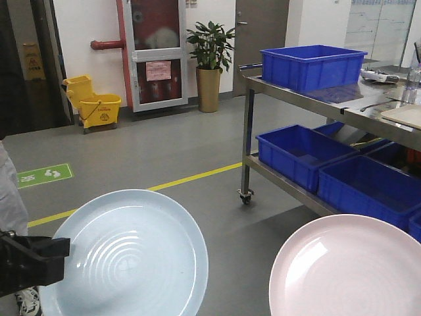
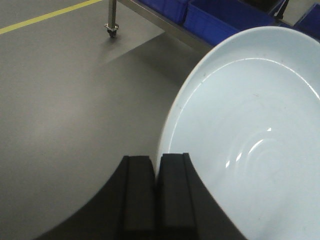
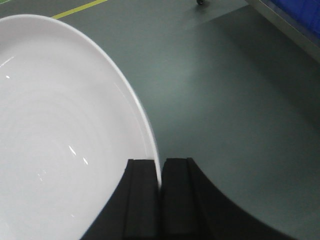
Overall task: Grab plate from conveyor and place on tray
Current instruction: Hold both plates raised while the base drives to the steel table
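Left gripper (image 2: 156,159) is pinched tight on the near rim of the blue plate (image 1: 131,257), its two fingers almost meeting with only the thin edge between them. Right gripper (image 3: 160,165) has the pink plate (image 1: 348,270) the same way. Both plates hang tilted over bare floor (image 1: 164,145), blue on the left and pink on the right, well apart. The steel cart (image 1: 248,131) and its blue crates (image 1: 309,66) stand farther off to the right. No conveyor shows in any view, and only the edge of a tray on the cart's top, so how far the carry must go cannot be told. The chief risk, as I judge it, is the hold itself: each wide, glossy plate is gripped at one spot on its rim, so its weight levers against the pads. A quick swing or stop could make it pivot or slip out and break on the floor. Bringing the arms together could knock rim against rim, and a tilted set-down might catch the tray's edge.
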`<state>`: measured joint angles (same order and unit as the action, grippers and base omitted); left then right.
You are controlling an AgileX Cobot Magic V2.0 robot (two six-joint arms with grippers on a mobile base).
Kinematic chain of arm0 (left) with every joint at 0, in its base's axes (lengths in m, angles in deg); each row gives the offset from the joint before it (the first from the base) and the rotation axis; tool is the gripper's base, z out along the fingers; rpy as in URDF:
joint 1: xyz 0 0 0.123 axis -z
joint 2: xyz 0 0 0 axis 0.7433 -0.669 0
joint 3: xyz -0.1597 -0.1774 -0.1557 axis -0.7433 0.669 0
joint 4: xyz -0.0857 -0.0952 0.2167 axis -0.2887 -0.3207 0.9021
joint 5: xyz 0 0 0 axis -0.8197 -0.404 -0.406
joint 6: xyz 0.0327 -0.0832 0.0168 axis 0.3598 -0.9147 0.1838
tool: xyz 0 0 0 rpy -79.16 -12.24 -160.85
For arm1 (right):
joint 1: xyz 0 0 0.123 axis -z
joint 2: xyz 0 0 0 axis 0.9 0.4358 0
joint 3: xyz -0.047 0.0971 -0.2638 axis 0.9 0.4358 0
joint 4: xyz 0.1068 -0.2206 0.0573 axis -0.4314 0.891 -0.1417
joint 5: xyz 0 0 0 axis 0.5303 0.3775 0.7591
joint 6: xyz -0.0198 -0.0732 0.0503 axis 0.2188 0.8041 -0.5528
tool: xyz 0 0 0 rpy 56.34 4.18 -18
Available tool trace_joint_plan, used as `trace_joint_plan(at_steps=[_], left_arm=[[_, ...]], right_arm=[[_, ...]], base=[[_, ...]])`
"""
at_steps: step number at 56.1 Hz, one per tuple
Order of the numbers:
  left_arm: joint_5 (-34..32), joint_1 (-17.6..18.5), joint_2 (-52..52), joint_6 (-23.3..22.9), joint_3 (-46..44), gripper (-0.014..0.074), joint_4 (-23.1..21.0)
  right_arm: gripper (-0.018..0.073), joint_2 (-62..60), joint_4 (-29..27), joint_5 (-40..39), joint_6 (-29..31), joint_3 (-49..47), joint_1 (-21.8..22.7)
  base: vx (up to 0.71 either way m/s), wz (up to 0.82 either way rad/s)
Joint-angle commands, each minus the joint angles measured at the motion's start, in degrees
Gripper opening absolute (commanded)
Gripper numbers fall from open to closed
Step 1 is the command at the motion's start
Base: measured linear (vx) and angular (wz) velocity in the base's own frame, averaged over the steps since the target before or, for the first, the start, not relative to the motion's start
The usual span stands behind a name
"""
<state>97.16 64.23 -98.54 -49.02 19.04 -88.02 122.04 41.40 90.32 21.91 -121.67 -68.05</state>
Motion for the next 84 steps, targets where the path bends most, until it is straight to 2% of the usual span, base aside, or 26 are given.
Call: trace_joint_plan(at_steps=[1, 39, 84], left_arm=[[-4.5, 0.3, 1.0, -0.1, -1.7, -0.0006, -1.0], [-4.5, 0.3, 1.0, -0.1, -1.7, -0.0006, -1.0], [-4.5, 0.3, 1.0, -0.1, -1.7, -0.0006, -1.0]], right_arm=[[-0.0013, -0.4, -0.3, -4.1, 0.0, -1.7, 0.4], [-0.0013, -0.4, -0.3, -4.2, 0.0, -1.7, 0.4], [-0.0013, -0.4, -0.3, -4.3, 0.0, -1.7, 0.4]], base=[[0.42, 0.0], [0.46, -0.07], [0.48, -0.29]])
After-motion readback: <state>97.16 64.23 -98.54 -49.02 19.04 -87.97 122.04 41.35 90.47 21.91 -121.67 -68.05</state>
